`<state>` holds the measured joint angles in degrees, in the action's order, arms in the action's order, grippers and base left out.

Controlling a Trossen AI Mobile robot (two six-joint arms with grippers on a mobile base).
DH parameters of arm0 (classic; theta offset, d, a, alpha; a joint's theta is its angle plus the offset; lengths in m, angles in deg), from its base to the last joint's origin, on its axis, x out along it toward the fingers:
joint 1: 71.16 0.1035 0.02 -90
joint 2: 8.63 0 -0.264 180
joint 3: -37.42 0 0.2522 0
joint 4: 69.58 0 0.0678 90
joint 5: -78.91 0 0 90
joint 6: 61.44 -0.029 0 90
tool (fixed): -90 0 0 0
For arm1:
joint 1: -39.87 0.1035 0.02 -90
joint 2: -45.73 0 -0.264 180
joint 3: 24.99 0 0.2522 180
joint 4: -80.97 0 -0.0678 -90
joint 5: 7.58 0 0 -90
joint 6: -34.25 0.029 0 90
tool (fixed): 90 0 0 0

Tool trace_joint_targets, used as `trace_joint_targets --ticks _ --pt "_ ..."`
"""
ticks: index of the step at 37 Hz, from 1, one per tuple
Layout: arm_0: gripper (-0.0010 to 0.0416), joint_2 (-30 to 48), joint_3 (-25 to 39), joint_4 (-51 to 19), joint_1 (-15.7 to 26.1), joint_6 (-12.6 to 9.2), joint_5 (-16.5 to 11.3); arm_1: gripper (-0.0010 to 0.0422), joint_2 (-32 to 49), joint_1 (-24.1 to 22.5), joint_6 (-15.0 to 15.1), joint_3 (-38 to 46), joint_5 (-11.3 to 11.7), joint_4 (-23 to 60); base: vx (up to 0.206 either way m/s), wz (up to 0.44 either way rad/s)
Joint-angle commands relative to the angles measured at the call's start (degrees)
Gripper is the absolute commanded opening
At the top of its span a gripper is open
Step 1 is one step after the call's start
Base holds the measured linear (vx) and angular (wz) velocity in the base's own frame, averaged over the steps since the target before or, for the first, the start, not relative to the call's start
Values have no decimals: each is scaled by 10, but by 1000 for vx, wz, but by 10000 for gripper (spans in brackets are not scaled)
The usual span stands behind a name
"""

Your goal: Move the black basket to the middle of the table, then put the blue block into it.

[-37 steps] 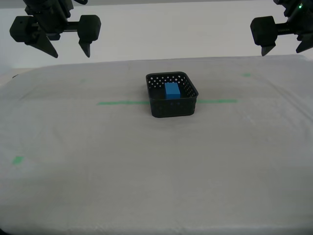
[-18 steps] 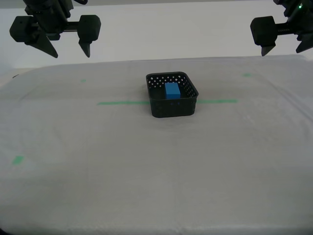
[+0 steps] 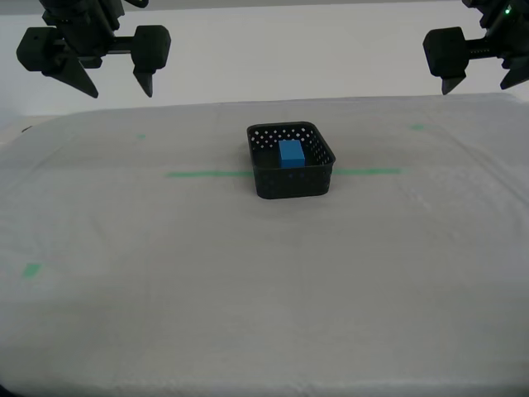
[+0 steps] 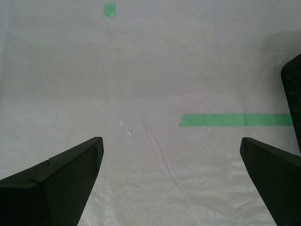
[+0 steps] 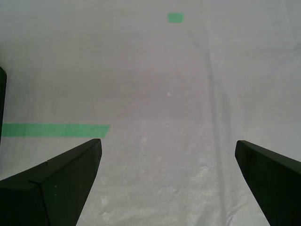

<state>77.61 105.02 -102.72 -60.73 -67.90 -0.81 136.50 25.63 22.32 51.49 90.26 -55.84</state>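
The black basket (image 3: 291, 174) stands mid-table on the green tape line (image 3: 207, 174). The blue block (image 3: 290, 153) lies inside it. My second gripper (image 3: 120, 91) hangs open and empty above the table's far edge at the exterior view's left. Its wrist view shows spread fingers (image 4: 70, 165) over bare cloth, the gripper (image 4: 170, 140) holding nothing, and a sliver of the basket (image 4: 294, 94) at the frame edge. My first gripper (image 3: 478, 85) hangs open at the exterior view's right, also high above the table (image 3: 264, 314). Its wrist view shows the gripper (image 5: 168, 141) empty over cloth.
Small green tape bits lie on the cloth: one (image 3: 31, 270) near the exterior view's left edge, one (image 3: 140, 136) far left, one (image 3: 417, 126) far right. The tape line's ends show in the wrist views (image 4: 235, 119) (image 5: 51, 130).
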Motion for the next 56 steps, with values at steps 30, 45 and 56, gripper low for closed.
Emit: trace_joint_targets --ticks 30,45,56 --pt "398 0 0 1 1 0 -1 400 0 0 1 0 1 0 0 0" --pt "399 0 0 1 1 0 -1 400 0 0 1 0 1 0 0 0" --pt "399 0 0 1 1 0 -1 400 0 0 1 0 1 0 0 0"
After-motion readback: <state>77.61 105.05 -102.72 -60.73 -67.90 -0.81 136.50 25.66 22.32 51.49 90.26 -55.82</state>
